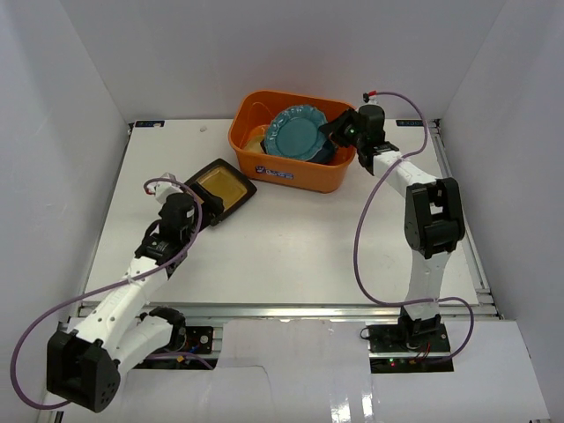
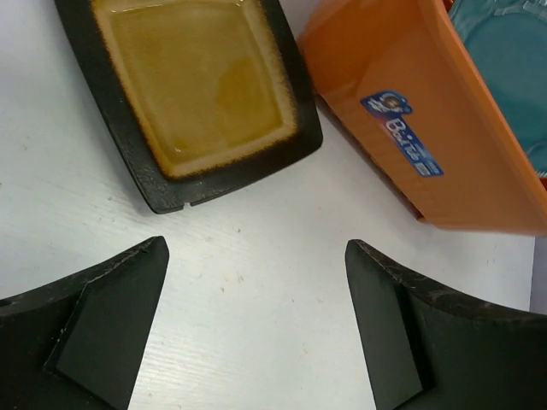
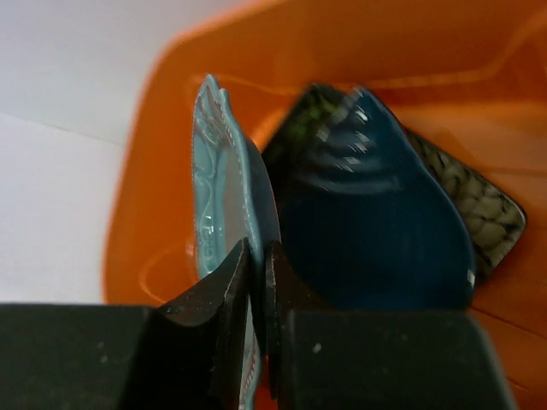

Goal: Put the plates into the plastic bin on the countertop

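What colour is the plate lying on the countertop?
Amber plate with black rim; left wrist view shows it best.

The orange plastic bin (image 1: 300, 174), a round-cornered tub with a white-blue label on its front wall, sits at the far middle of the white countertop (image 1: 291, 247). Inside it the teal scalloped round plate (image 1: 295, 135) is tilted up rather than lying flat, above a dark blue plate (image 3: 367, 231) and a black floral square plate (image 3: 479, 205), while a yellow plate (image 1: 256, 139) shows at the bin's left end. The black-rimmed amber square plate (image 1: 220, 187) lies flat and face up on the countertop, outside the bin, right up against its front left corner.
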